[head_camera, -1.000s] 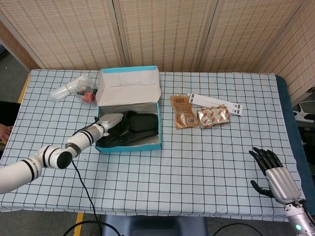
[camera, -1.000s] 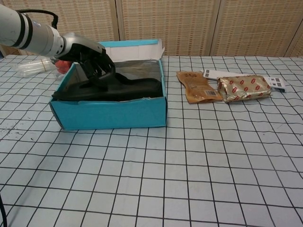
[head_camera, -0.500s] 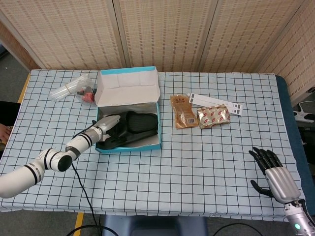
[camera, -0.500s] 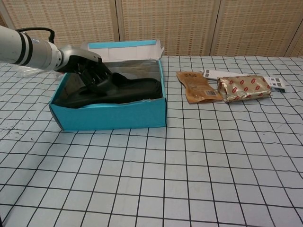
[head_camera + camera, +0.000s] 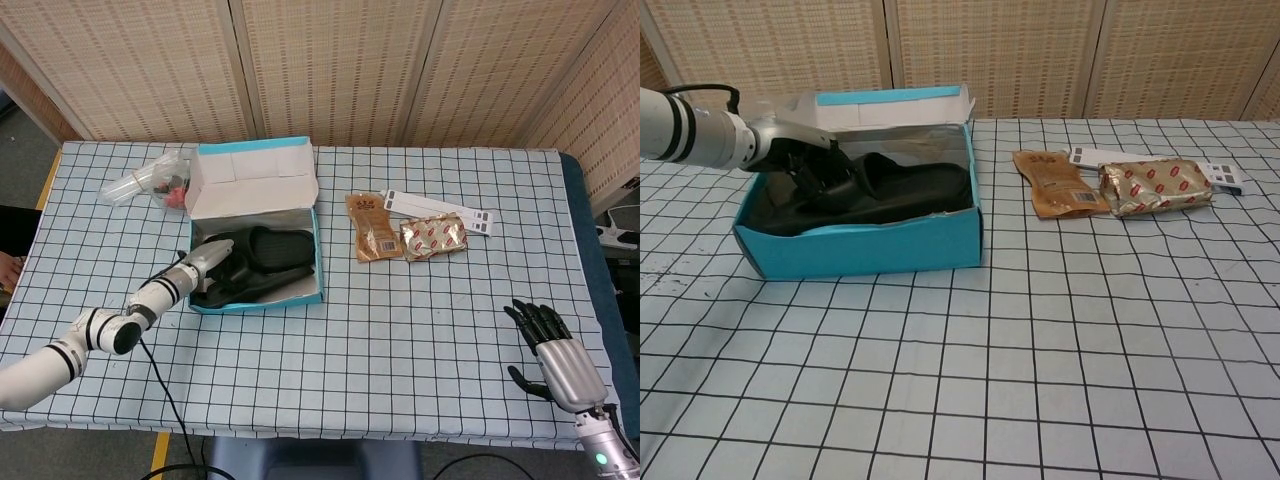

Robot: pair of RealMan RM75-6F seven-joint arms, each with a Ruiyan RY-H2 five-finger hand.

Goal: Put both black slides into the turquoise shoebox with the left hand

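The turquoise shoebox (image 5: 310,262) (image 5: 860,250) stands open at the table's left, its white-lined lid (image 5: 252,177) tipped back. Black slides (image 5: 275,258) (image 5: 905,188) lie inside it, overlapping, so I cannot separate them cleanly. My left hand (image 5: 213,258) (image 5: 805,165) reaches over the box's left wall, and its dark fingers curl onto the left end of a slide. My right hand (image 5: 556,348) rests open, holding nothing, near the front right corner of the table; the chest view does not show it.
Right of the box lie a brown packet (image 5: 370,228) (image 5: 1052,183), a red-patterned foil packet (image 5: 432,238) (image 5: 1155,186) and a white strip (image 5: 440,208). A clear plastic bag (image 5: 150,180) sits behind the box's left side. A black cable (image 5: 168,385) trails off the front edge.
The left hand has drawn back to the left and lower, and the shoebox has slid left with it. The slides sit lower in the box. The right hand has not moved.
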